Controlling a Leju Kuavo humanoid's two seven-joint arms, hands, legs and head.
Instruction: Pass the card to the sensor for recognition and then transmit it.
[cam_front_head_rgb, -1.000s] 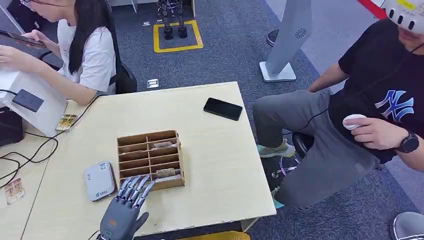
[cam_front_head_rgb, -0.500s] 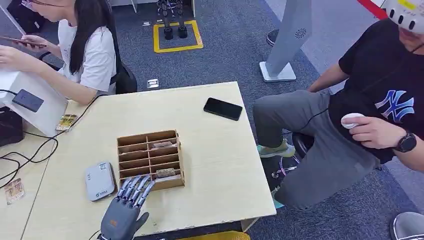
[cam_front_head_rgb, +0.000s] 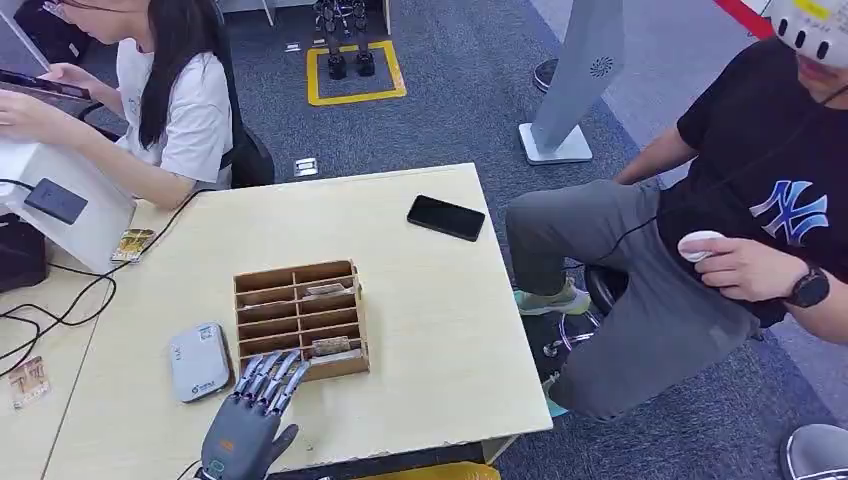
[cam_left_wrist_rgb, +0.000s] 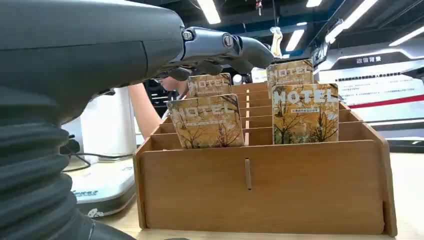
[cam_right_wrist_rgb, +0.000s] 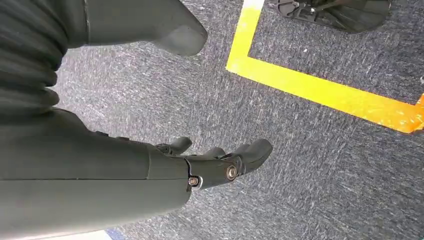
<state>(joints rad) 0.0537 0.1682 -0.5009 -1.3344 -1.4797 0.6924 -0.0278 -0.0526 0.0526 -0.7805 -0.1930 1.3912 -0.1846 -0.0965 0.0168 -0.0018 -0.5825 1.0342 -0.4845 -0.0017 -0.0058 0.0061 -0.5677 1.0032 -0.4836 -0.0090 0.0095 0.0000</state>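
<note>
pale wood made up the surface (cam_front_head_rgb: 420, 300), and on it stood a wooden rack (cam_front_head_rgb: 300, 320) of slots in two columns. cards (cam_left_wrist_rgb: 305, 114) printed "hotel" stood upright in several slots; from the left wrist view two stood in the nearest row, one in each column, with more behind them. the left hand (cam_front_head_rgb: 245, 425) lay at the near edge of the surface, palm down, its fingers (cam_front_head_rgb: 270, 378) stretched forward and slightly apart, tips reaching over the rack's near left corner. from the left wrist view the fingers hung above the cards and clamped on nothing; whether they touched a card could not be told. a grey sensor (cam_front_head_rgb: 198, 360) lay flat just left of the rack, beside the left hand. the right hand (cam_right_wrist_rgb: 200, 165) hung over grey carpet (cam_right_wrist_rgb: 300, 160) near a yellow floor line (cam_right_wrist_rgb: 320, 92), its fingers loosely curled and apart, holding nothing. a black phone (cam_front_head_rgb: 446, 217) lay near the far right corner of the surface, well apart from the rack. loose cards lay at the left, one (cam_front_head_rgb: 132, 243) by a white box (cam_front_head_rgb: 60, 205) and one (cam_front_head_rgb: 28, 380) near the left edge. a person in a white shirt (cam_front_head_rgb: 170, 100) sat at the far left, and a person in a black shirt (cam_front_head_rgb: 770, 180) sat at the right, holding a small white object (cam_front_head_rgb: 698, 244).
</note>
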